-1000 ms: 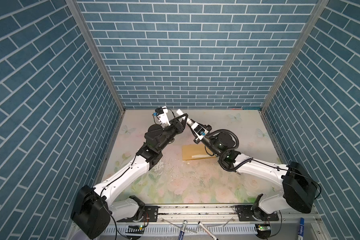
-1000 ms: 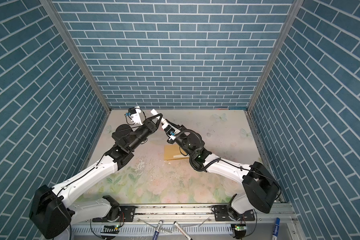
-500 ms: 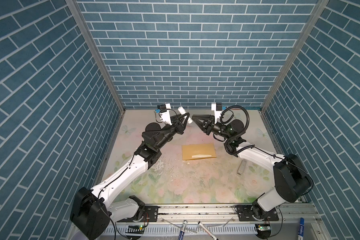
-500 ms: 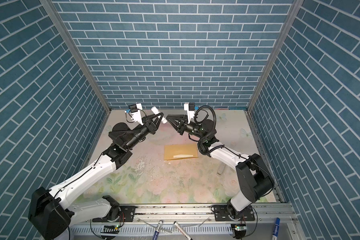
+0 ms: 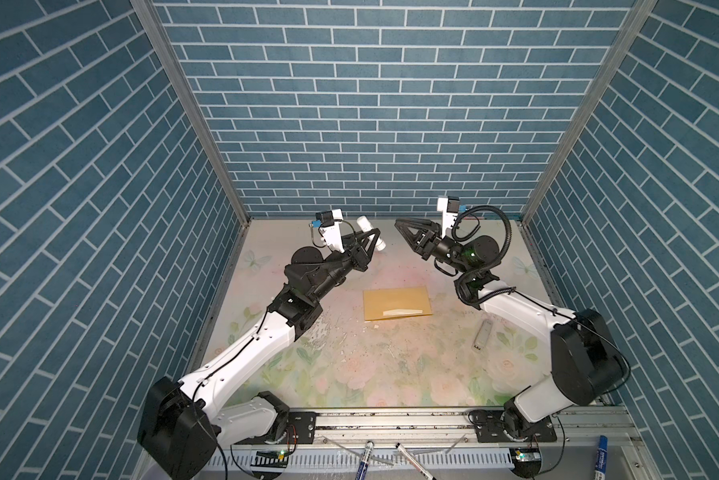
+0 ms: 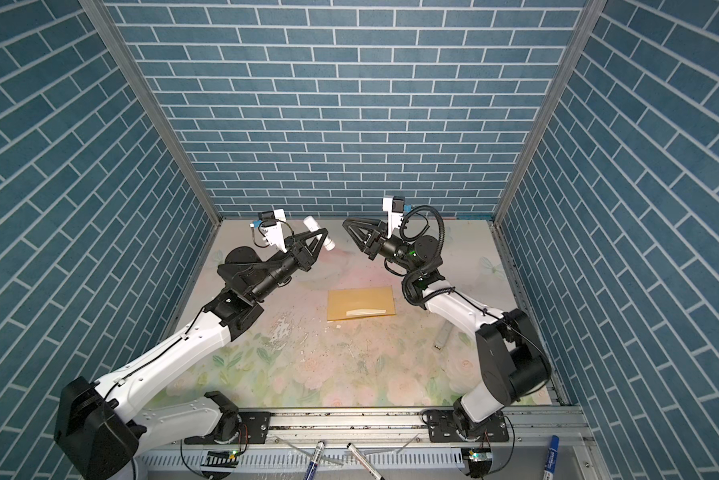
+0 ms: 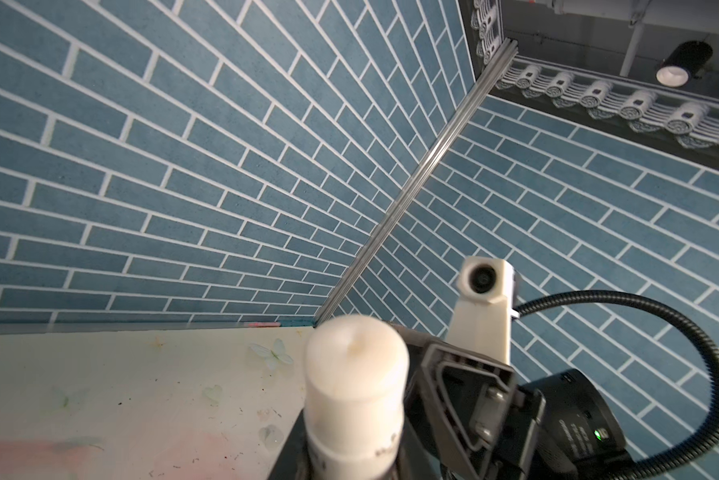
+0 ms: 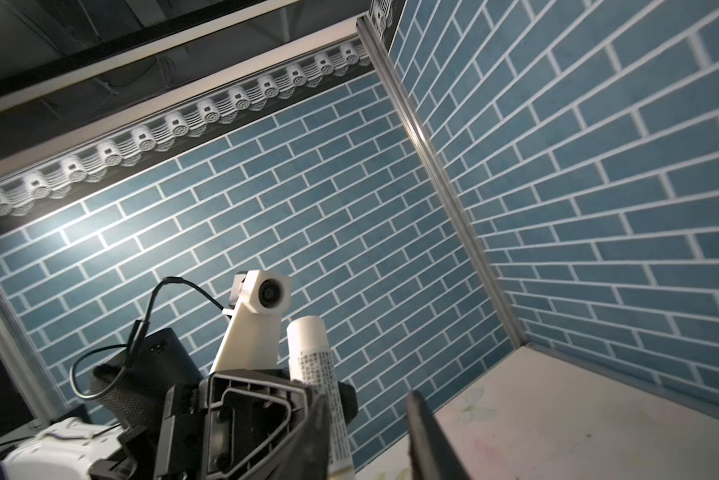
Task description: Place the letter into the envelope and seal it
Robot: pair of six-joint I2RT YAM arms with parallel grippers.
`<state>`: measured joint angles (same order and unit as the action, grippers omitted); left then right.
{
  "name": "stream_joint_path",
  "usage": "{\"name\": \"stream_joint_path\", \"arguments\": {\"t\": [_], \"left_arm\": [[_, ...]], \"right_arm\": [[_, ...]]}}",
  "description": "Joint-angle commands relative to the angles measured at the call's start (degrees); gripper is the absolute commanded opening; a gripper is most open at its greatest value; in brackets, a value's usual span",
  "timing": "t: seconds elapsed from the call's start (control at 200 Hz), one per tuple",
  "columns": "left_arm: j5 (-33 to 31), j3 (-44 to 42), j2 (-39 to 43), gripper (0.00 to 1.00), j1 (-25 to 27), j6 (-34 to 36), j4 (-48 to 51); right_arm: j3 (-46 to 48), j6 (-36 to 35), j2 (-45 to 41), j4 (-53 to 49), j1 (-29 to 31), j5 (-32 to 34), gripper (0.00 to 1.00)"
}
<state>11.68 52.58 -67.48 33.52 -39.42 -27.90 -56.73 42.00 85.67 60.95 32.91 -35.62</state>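
the left gripper (image 5: 373,237) is clamped around a white glue stick (image 5: 364,223), gripping its body so the rounded end pokes out past the tips; whether that end is capped i cannot tell. the right gripper (image 5: 399,225) faces it across a gap, both raised above the far part of the table (image 5: 391,374). in the right wrist view its fingers (image 8: 422,424) stand apart with nothing between them, so it is released and empty

below and between the two arms, the envelope (image 5: 395,297) lies flat on the floral table, touched by neither gripper. a pale sliver (image 5: 403,311) runs along its near part; it may be the letter's edge or the flap's lining, i cannot tell which. no separate letter lies on the table, so i judge it already inside, with sealing left to do. a small grey piece (image 5: 483,334) lies to the right, well apart from the envelope, and markers (image 5: 364,457) rest on the front rail

the envelope looks light, thin and limp, likely to slide under a dragging glue tip, so it wants pinning near a corner by the free gripper. flat paper gives jaws little to bite; the flap edge is the place to take hold. the glue stick is stiff and smooth and could twist in the jaws if pressed sideways
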Motion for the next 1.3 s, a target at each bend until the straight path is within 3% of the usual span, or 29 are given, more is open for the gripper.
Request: {"name": "stream_joint_path", "arguments": {"t": [0.0,0.065,0.145,0.35,0.63,1.295], "left_arm": [[-2.04,0.99,0.63,0.00,0.06,-5.61,-1.18],[-2.22,1.36,0.36,0.00,0.06,-7.40,-1.07],[-2.67,1.96,0.22,0.00,0.06,-9.10,-0.18],[-2.78,1.92,0.02,0.00,0.06,-11.73,-0.87],[-2.42,1.74,-0.14,0.00,0.01,-12.31,-1.16],[-1.93,1.48,-0.32,0.00,0.06,-12.44,-1.19]], "right_arm": [[3.38,-30.78,-7.71,-11.89,3.85,7.72,0.59],[4.51,-45.72,-10.07,-18.67,7.57,13.79,0.68],[6.43,-58.12,-10.92,-20.45,11.31,19.75,0.69],[9.26,-69.60,-8.45,-12.28,16.40,30.24,0.65],[7.60,-75.48,-3.09,-3.59,19.80,40.64,0.53],[4.20,-74.79,-0.97,-1.05,20.74,41.06,0.40]]}}
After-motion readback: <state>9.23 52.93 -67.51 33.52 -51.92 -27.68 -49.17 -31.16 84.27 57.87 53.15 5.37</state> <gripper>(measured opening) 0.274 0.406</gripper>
